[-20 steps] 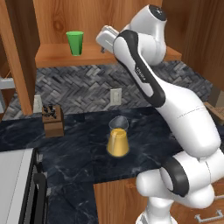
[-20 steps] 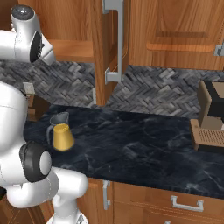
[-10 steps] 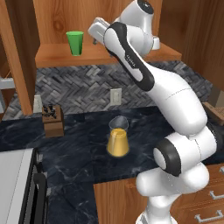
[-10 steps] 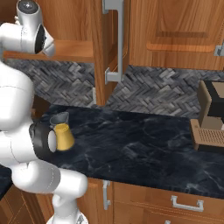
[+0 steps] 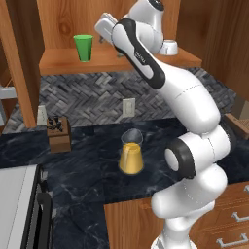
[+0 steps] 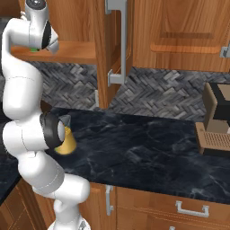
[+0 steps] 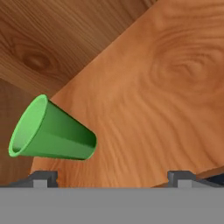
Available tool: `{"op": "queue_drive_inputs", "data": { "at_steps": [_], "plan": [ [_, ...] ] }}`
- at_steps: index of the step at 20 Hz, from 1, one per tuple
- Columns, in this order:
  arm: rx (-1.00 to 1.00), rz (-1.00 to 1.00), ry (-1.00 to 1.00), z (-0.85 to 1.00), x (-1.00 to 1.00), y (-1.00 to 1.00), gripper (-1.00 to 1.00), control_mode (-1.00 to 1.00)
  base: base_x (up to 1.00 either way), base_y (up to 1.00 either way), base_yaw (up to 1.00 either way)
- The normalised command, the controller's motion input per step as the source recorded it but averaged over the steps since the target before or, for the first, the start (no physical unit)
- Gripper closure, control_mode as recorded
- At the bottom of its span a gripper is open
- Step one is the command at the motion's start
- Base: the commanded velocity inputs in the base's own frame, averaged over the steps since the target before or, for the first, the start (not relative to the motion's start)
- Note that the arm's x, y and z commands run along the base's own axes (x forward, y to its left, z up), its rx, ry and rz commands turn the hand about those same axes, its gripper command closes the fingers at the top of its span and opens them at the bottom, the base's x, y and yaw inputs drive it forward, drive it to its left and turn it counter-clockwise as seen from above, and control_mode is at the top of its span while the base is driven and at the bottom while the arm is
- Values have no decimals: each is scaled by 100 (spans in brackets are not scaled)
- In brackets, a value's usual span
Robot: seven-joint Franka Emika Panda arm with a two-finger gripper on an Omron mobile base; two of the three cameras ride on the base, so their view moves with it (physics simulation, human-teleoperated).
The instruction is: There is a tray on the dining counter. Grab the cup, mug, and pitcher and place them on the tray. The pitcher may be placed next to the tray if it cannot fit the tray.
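Note:
The green cup stands on a wooden shelf inside an open wall cabinet. My gripper hovers just right of it at rim height, open and empty. In the hand view the cup sits left of centre, beyond the wide-apart gripper. The white mug rests on the same shelf, right of my arm. The pitcher with yellow liquid stands below on the black wall counter; my arm partly hides the pitcher in the right base view. The tray and dining counter are out of view.
A knife block sits on the counter left of the pitcher, and a stove lies at lower left. The open cabinet door hangs right of the shelf. A coffee machine stands at the far right.
My hand has risen and swung left along the shelf toward the green cup, with the elbow folding in closer. The jaws stay open. Cup, mug and pitcher have not moved.

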Motion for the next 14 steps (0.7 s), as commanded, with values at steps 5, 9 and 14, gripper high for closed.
{"op": "queue_drive_inputs", "data": {
  "at_steps": [5, 9, 14],
  "plan": [
    [4, 0, 0, 3, 16, 10, -100, -100, 0, 0, 0],
    [5, 0, 0, 5, 8, 12, -100, -100, 0, 0, 0],
    [5, 0, 0, 6, 8, 17, -100, -100, 0, 0, 0]
  ]
}}
